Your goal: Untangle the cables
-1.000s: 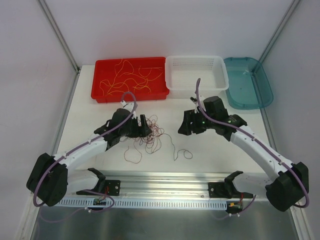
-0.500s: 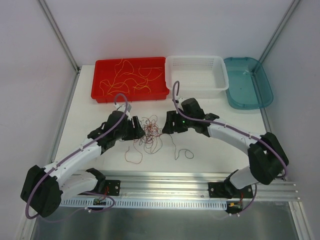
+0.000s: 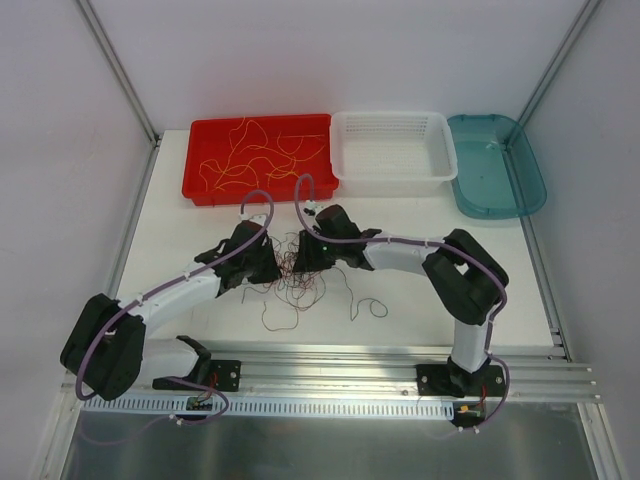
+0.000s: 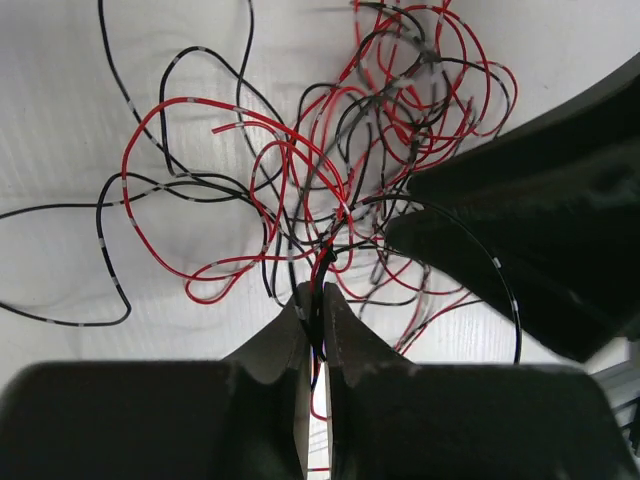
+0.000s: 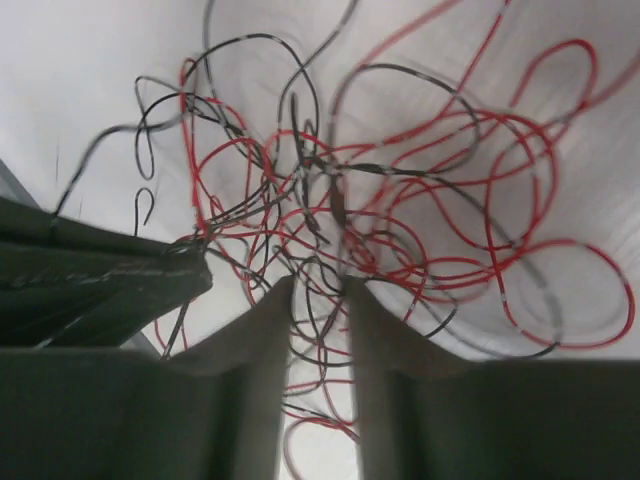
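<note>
The cables (image 3: 300, 278) lie as a loose tangle of thin red and black strands on the white table between my two grippers. My left gripper (image 3: 273, 266) sits at the tangle's left edge, and the left wrist view shows it (image 4: 318, 292) shut on a few red and black strands of the cables (image 4: 330, 180). From the right, my right gripper (image 3: 304, 254) reaches into the tangle. In the right wrist view its jaws (image 5: 318, 287) stand a small gap apart, with several strands of the cables (image 5: 400, 200) running between them.
A red tray (image 3: 258, 190) holding yellow wires stands at the back left. Beside it are a white basket (image 3: 392, 176) and a teal tray (image 3: 495, 185). Loose strands (image 3: 362, 305) trail toward the aluminium rail (image 3: 330, 375) at the near edge.
Both arms have moved in to the tangle, the right one far to the left. The left gripper has shut on strands. The right jaws have narrowed.
</note>
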You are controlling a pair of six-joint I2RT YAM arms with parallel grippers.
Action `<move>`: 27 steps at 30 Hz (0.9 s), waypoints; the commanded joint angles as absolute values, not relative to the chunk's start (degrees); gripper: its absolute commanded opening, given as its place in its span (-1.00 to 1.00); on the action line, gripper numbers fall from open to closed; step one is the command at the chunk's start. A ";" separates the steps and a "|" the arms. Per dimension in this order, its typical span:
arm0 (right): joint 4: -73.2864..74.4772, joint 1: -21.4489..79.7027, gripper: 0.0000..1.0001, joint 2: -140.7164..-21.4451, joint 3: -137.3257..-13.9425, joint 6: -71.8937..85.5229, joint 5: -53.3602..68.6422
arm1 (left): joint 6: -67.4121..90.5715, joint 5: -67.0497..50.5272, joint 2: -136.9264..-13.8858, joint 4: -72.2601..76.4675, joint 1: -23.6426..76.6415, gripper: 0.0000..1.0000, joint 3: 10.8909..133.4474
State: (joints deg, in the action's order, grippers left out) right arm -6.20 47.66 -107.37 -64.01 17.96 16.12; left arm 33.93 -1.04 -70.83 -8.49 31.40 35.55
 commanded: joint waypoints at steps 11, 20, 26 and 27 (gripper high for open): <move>4.38 37.02 -0.99 -87.38 -47.57 14.60 0.35 | 31.46 1.85 -53.71 -11.60 28.92 -1.00 32.97; 15.98 21.19 -0.99 -68.50 -41.75 10.38 -2.46 | 32.42 7.82 -51.33 -18.61 25.85 -1.00 32.08; 22.93 15.47 -0.99 -61.61 -47.10 5.45 3.56 | 29.11 -2.61 -51.68 -15.48 25.05 -1.00 32.61; 23.64 16.25 -0.99 -61.79 -47.98 5.28 4.82 | 28.48 -5.68 -52.03 -12.68 25.05 -1.00 32.61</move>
State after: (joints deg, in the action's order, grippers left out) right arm 19.29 15.14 -63.64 -43.09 9.32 0.62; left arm 31.77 2.02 -52.12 -16.60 25.39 31.99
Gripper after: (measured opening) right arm 0.018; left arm 0.030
